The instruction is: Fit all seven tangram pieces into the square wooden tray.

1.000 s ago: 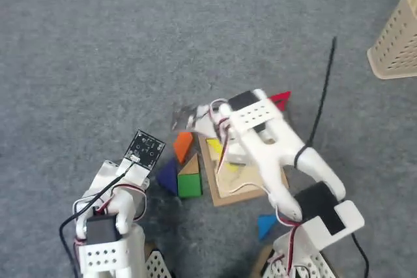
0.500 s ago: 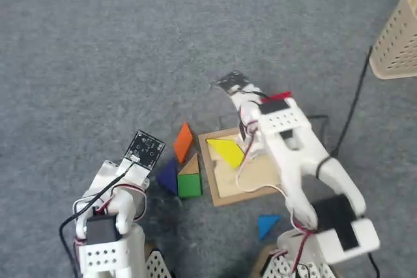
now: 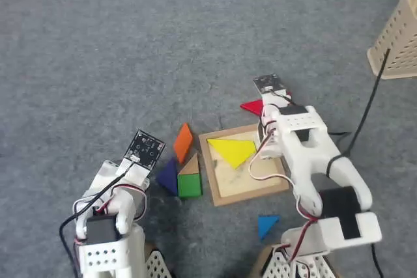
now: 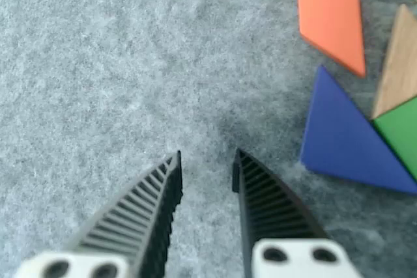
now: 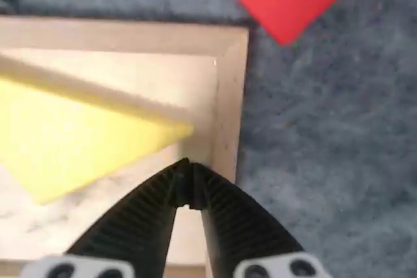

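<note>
Right gripper: I see its jaws together and empty over the wooden tray, centre-right in the high view, tips just beside the yellow triangle lying inside. The red triangle lies just above the tray. Left gripper: jaws apart, lower left, beside the blue triangle.

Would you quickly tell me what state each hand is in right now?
Left hand: open, holding nothing.
Right hand: shut, holding nothing.
</note>
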Motion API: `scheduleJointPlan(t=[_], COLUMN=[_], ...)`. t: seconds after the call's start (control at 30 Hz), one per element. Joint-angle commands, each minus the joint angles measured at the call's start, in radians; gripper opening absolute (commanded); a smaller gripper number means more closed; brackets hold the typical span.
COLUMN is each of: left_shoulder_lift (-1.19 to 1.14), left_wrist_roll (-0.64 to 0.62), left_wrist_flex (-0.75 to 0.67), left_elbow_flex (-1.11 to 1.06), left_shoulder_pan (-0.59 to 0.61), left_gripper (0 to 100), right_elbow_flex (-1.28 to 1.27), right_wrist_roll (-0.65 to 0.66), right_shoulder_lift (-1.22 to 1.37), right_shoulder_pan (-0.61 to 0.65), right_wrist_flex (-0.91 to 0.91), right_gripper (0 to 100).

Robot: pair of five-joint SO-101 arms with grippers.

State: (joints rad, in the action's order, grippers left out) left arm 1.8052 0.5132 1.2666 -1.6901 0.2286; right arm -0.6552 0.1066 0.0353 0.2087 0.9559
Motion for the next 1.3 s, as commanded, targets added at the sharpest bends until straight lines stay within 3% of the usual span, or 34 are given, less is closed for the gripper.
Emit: scheduleJointPlan(t=[0.0, 0.23, 0.4, 0.83, 1.07, 1.27], left_shoulder_lift=[0.023, 0.023, 0.023, 0.023, 0.023, 0.023], left_wrist_roll=[0.008, 0.008, 0.008, 0.008, 0.008, 0.008], left_wrist_flex=[0.009, 0.009, 0.009, 0.009, 0.009, 0.009], left_elbow_flex=[0.005, 0.005, 0.005, 0.005, 0.005, 0.005], left_shoulder_pan=[-0.005, -0.006, -0.006, -0.006, -0.006, -0.006], left_gripper=[12, 12, 12, 12, 12, 12], right_elbow_flex=[0.058, 0.054, -0.014, 0.091, 0.087, 0.068], right_wrist_roll=[-0.020, -0.015, -0.012, 0.020, -0.009, -0.006], right_shoulder_lift=[0.013, -0.127, -0.226, 0.065, -0.024, -0.041], right_shoulder_pan=[-0.025, -0.021, -0.025, -0.031, -0.120, -0.111], right_wrist_flex=[0.019, 0.079, 0.042, 0.015, 0.024, 0.016], right_gripper=[0.8, 13.6, 13.8, 13.5, 13.6, 13.8])
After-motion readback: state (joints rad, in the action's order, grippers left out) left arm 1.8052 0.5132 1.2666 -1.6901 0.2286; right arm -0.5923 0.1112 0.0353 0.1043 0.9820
